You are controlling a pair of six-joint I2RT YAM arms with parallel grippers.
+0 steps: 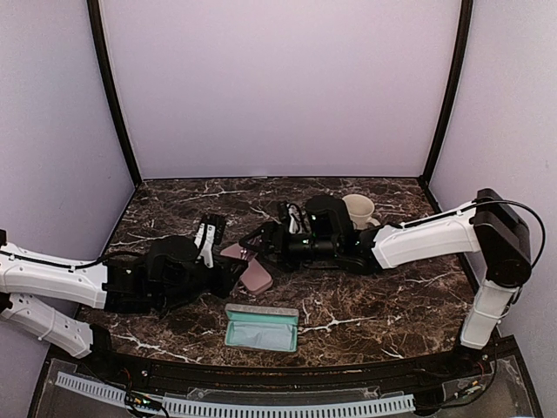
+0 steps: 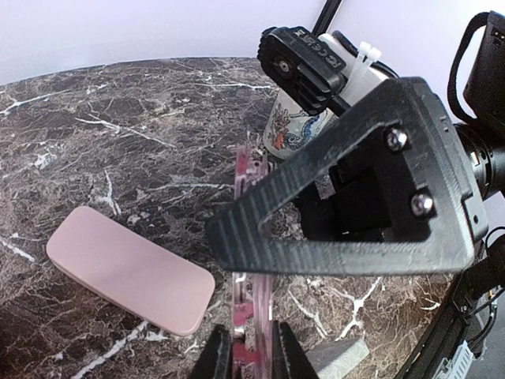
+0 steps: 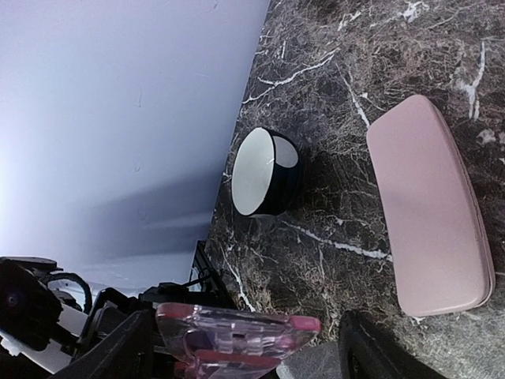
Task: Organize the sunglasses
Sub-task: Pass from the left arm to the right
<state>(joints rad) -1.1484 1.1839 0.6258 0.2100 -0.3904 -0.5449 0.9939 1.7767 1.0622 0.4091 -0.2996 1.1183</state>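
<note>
Evidently mid-handover. From above: places the exchange over the desk [image 1: 365, 296], beside the pink case [image 1: 255, 279]. From the left wrist: shows the left end effector [image 2: 252, 355] clamped on the red-pink sunglasses [image 2: 252, 312], edge-up. From the right wrist: shows the right end effector [image 3: 246, 339] spread apart, flanking that frame. Next probably calls for closing squarely before releasing left.

Overhead camera faces the table [image 1: 365, 305]; both close, low wrist cameras apparently share the pink case [image 2: 130, 268].
</note>
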